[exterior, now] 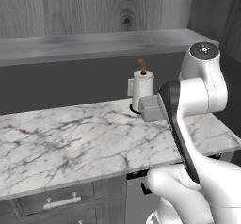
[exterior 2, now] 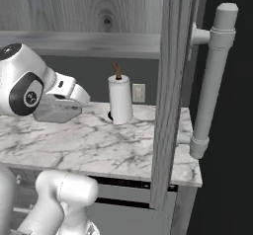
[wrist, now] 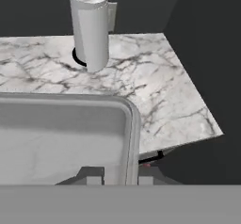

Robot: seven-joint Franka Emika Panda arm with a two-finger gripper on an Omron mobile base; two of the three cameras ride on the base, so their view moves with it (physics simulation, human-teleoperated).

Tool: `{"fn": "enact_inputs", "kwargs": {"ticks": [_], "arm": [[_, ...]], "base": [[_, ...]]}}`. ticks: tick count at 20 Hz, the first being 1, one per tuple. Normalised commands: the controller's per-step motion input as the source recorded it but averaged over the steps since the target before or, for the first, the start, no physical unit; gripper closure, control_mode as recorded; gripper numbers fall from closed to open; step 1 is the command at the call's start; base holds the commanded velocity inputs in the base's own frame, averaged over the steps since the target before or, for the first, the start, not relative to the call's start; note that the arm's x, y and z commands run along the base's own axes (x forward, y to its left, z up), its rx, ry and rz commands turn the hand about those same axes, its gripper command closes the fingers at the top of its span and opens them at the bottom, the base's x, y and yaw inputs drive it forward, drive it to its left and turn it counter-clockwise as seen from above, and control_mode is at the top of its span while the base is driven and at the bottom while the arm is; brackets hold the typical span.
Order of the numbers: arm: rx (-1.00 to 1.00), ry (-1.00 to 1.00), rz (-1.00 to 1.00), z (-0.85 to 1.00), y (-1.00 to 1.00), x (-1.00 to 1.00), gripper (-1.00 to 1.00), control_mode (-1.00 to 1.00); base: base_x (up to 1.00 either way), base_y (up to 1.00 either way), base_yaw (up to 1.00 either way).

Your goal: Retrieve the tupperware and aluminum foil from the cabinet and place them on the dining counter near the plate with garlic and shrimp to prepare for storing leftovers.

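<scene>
The jaws were clamped on the rim of the tupperware (wrist: 66, 138), one tip on each side of its right-hand wall in the hand view. The clear greyish container sat at the gripper (wrist: 120, 178), held over the marble desk (exterior: 70, 138); from the right base view the tupperware (exterior 2: 55, 111) seemed to hang just above the marble beside the wrist, though whether its base touched the top was hard to tell. A white paper towel roll (exterior 2: 120, 99) on a dark base with a brown spindle stood upright near the back wall, apart from the container. Above ran the grey shelf board (exterior: 94, 46) of the wood-grain cabinet (exterior: 94, 6). A tall cabinet door (exterior 2: 173, 96) with a bar handle (exterior 2: 212, 81) stood at the right.
</scene>
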Motion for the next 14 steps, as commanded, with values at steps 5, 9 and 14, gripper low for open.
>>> {"fn": "enact_inputs", "kwargs": {"ticks": [5, 9, 14], "arm": [[0.00, 0.00, 0.00, 0.00, 0.00, 0.00, 1.00, 1.00], [0.00, 0.00, 0.00, 0.00, 0.00, 0.00, 1.00, 1.00], [0.00, 0.00, 0.00, 0.00, 0.00, 0.00, 1.00, 1.00]], "base": [[-1.00, 0.00, 0.39], [-0.58, 0.02, 0.69], [-0.05, 0.00, 0.94]]}}
